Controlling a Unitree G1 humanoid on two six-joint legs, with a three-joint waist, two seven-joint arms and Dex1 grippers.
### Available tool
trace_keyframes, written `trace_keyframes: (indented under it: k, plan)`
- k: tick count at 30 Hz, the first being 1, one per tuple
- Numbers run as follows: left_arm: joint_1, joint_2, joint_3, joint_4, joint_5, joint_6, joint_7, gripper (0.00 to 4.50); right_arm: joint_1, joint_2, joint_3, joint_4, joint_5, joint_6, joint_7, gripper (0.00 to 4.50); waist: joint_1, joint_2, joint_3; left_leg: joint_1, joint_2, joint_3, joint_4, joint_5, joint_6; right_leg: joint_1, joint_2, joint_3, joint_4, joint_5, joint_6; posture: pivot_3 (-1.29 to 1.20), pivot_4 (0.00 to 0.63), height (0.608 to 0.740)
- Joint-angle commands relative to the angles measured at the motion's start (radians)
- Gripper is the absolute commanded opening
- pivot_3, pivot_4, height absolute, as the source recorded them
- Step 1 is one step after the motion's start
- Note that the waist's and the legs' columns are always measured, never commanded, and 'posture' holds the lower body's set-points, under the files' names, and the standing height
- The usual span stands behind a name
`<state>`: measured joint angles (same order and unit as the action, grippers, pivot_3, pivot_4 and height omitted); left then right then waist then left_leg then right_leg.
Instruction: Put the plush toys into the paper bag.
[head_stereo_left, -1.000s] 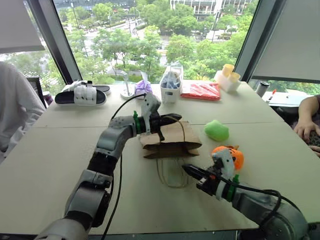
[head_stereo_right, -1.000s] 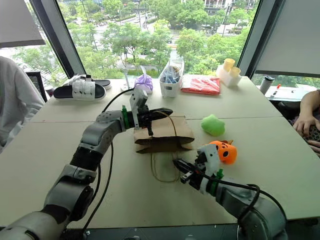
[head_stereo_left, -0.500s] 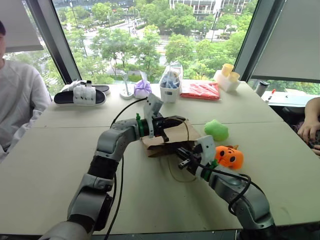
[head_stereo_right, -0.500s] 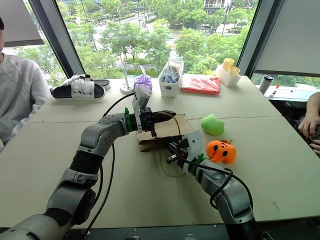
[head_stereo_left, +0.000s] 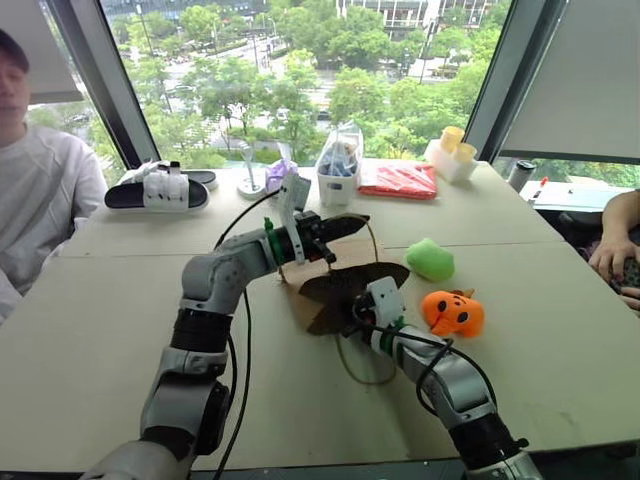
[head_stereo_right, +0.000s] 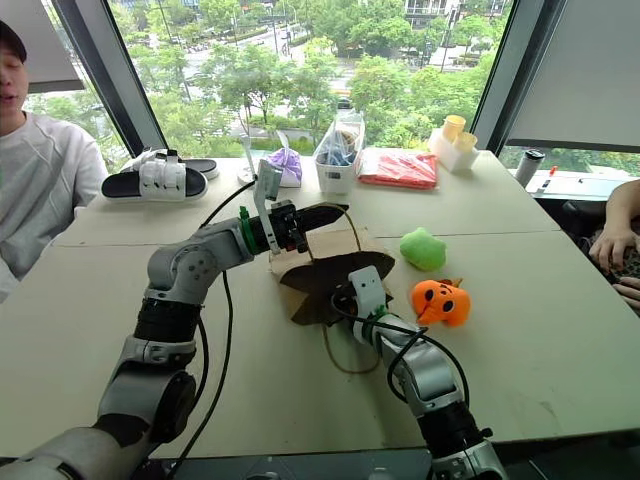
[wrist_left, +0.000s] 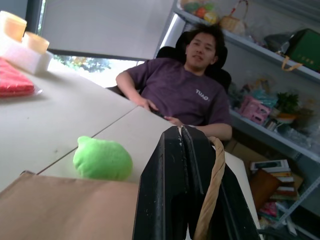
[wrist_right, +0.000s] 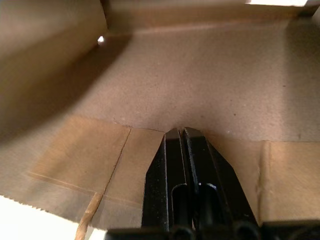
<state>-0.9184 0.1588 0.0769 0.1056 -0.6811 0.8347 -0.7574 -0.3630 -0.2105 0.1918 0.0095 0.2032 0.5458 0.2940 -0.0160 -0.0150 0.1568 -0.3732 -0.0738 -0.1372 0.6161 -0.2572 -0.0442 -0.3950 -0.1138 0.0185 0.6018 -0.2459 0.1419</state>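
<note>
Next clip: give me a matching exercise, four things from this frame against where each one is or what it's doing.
Things:
1. left tool
2. right tool
3. green plush toy
4. orange plush toy

States:
A. on the table beyond the orange one
B. shut, inside the paper bag
C. shut on the bag's string handle
D. on the table by the right arm

Pairs: 1-C, 2-B, 3-A, 4-D

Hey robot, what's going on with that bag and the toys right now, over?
Left gripper shut on bag handle, lifting. Right gripper shut, inside the paper bag. Orange toy, green toy on table, nothing blocking.
</note>
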Motion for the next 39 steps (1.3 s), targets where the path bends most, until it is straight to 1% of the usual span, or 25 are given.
trace_keyframes:
  k: [1, 7, 13, 20, 25, 28, 34, 37, 39]
  plan:
    - [-0.026, -0.017, 0.028, -0.089, -0.074, 0.041, 0.031, 0.03, 0.002, 0.018, 0.014, 0.017, -0.027, -0.006, 0.004, 0.00, 0.000, 0.000, 0.000, 0.000, 0.000, 0.000, 0.000, 0.000, 0.000, 0.000, 0.000, 0.000, 0.000, 0.000, 0.000, 0.00, 0.150, 0.740]
    - [-0.021, -0.042, 0.037, -0.159, -0.162, 0.101, 0.066, 0.03, 0.018, 0.044, 0.015, 0.013, -0.043, 0.005, 0.011, 0.00, -0.002, 0.000, 0.000, 0.001, 0.000, 0.000, 0.000, 0.000, 0.000, 0.000, 0.000, 0.000, 0.001, 0.000, 0.000, 0.00, 0.150, 0.740]
    - [-0.016, -0.044, 0.057, -0.184, -0.254, 0.149, 0.088, 0.03, 0.024, 0.055, 0.013, 0.009, -0.050, 0.012, 0.015, 0.00, -0.003, 0.000, 0.000, 0.001, 0.000, 0.000, 0.000, 0.000, 0.000, 0.000, 0.000, 0.000, 0.002, 0.000, 0.000, 0.00, 0.150, 0.740]
    - [-0.006, -0.024, 0.036, -0.122, -0.188, 0.086, 0.099, 0.03, 0.027, 0.058, -0.002, -0.006, -0.043, -0.007, 0.025, 0.00, -0.002, 0.000, -0.001, 0.001, 0.000, 0.002, 0.000, 0.000, 0.000, 0.000, 0.001, 0.000, 0.002, 0.000, 0.000, 0.00, 0.150, 0.740]
    - [-0.001, -0.014, 0.009, -0.065, -0.116, 0.021, 0.099, 0.03, 0.048, 0.054, -0.026, -0.079, -0.022, -0.040, 0.043, 0.00, -0.001, 0.000, -0.001, 0.001, 0.000, 0.002, 0.000, 0.000, 0.000, 0.000, 0.001, 0.000, 0.001, 0.000, 0.000, 0.00, 0.150, 0.740]
    - [0.005, -0.011, -0.019, -0.022, -0.057, -0.028, 0.097, 0.03, 0.078, 0.036, -0.034, -0.187, 0.002, -0.040, 0.073, 0.00, 0.000, 0.000, -0.001, 0.001, 0.000, 0.002, 0.000, 0.000, 0.000, 0.000, 0.001, 0.000, 0.001, 0.000, 0.000, 0.00, 0.150, 0.740]
    - [0.006, -0.022, -0.030, 0.033, -0.013, -0.076, 0.091, 0.03, 0.152, -0.009, -0.063, -0.431, 0.075, 0.033, 0.113, 0.00, 0.002, 0.000, -0.001, 0.000, 0.000, 0.002, 0.000, 0.000, 0.001, 0.000, 0.001, 0.000, 0.001, 0.000, 0.000, 0.00, 0.150, 0.740]
    - [0.005, -0.025, -0.028, 0.044, -0.006, -0.083, 0.088, 0.03, 0.203, -0.034, -0.109, -0.568, 0.152, 0.107, 0.121, 0.00, 0.004, 0.000, -0.001, 0.000, 0.000, 0.001, 0.000, -0.001, 0.001, 0.000, 0.001, 0.000, 0.001, 0.000, 0.000, 0.00, 0.150, 0.740]
    - [0.006, -0.024, -0.026, 0.045, -0.004, -0.083, 0.083, 0.03, 0.247, -0.051, -0.172, -0.673, 0.237, 0.179, 0.118, 0.00, 0.005, 0.000, -0.001, 0.000, 0.000, 0.001, 0.000, -0.002, 0.003, 0.000, 0.001, 0.000, 0.001, 0.000, 0.000, 0.00, 0.150, 0.740]
